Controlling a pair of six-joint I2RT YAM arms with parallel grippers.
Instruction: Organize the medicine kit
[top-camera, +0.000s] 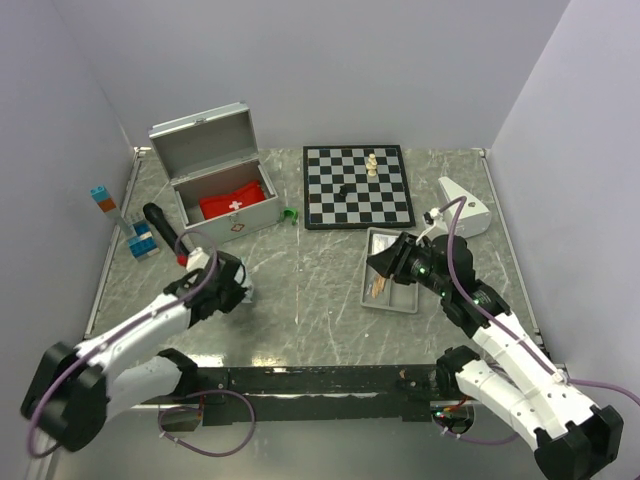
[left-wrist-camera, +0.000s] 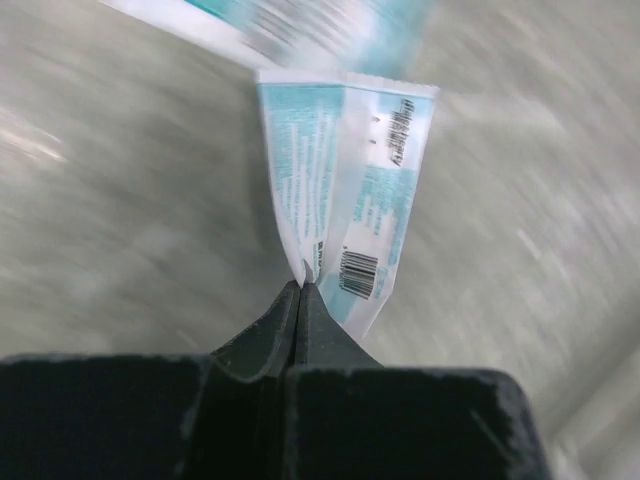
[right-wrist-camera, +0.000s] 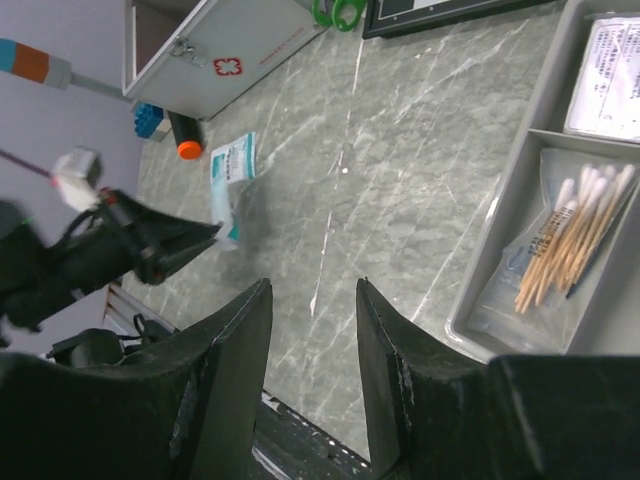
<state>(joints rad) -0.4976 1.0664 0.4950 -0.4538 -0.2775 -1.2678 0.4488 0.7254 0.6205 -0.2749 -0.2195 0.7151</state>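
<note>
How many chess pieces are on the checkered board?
2. A white piece stands near the chessboard's far edge; a black piece sits nearer the middle, to its left. Tinier ones might be too small to see.

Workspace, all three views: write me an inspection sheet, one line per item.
Surface: grey marbled table; no spills seen.
Job's things: silver medicine kit open at rear left, red white-cross pouch inside; blue-and-white packet outside it, held.
Clutter: chessboard with two pieces; grey tray holding cotton swabs; blue blocks; black marker; small green item; white object.
Grippers: left gripper shut on the packet's corner; right gripper open, empty, by the tray.
Cables: purple cables looped along both arms; none seen snagged.
Surroundings: plain pale walls on three sides.
</note>
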